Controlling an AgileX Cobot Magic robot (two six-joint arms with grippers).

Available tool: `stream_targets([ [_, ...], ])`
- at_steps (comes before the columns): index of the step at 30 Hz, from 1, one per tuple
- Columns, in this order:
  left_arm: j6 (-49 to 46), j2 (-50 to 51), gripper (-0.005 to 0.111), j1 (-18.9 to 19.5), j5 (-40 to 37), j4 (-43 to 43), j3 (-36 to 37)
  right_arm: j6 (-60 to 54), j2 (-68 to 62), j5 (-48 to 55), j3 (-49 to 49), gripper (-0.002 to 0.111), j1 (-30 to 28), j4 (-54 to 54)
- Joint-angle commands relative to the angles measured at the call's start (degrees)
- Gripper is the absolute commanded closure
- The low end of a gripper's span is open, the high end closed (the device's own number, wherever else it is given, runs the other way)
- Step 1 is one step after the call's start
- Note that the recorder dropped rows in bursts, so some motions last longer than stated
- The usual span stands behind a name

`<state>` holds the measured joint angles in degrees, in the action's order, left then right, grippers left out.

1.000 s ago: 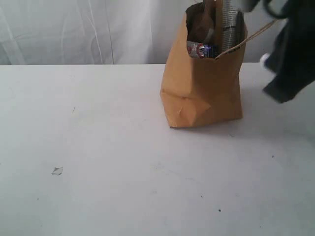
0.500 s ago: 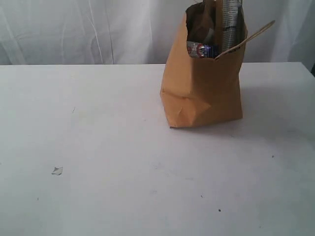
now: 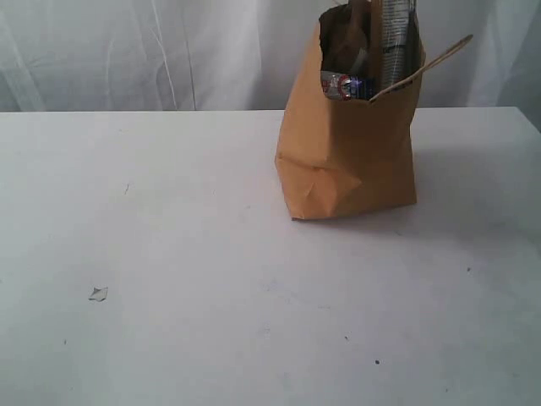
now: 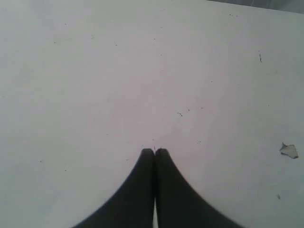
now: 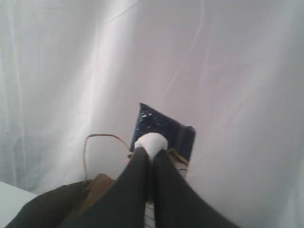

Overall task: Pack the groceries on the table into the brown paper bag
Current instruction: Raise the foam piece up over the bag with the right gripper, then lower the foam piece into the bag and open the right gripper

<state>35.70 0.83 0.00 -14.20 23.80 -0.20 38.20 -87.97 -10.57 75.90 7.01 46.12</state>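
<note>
left hand (image 4: 155, 151) pressed closed, wrist view only

Worktop (image 3: 169, 245): large, flat, white, faintly scuffed. One brown paper bag (image 3: 347, 161), upright and creased, stood near the far edge, right of centre, its base flat on the surface. One small pale scrap (image 3: 98, 293) lay toward the left edge, well apart from the bag. A few dark specks (image 3: 377, 362) dotted the near right portion.
</note>
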Motion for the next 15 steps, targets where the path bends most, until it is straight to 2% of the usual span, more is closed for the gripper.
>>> stream_targets([
  [1,0.1,0.2,0.107,-0.1,0.0,0.4,0.2,9.2,-3.7,-5.9,-0.1,0.108,-0.3,6.6],
  [7,0.1,0.2,0.107,-0.1,0.0,0.4,0.2,14.1,-6.2,-6.4,-0.1,0.108,0.0,10.0],
  [10,0.1,0.2,0.107,-0.1,0.0,0.4,0.2,17.2,-6.9,-9.7,-0.1,0.108,0.0,11.7],
  [15,0.1,0.2,0.107,-0.1,0.0,0.4,0.2,22.9,-7.1,-17.4,-0.1,0.108,0.0,24.6],
])
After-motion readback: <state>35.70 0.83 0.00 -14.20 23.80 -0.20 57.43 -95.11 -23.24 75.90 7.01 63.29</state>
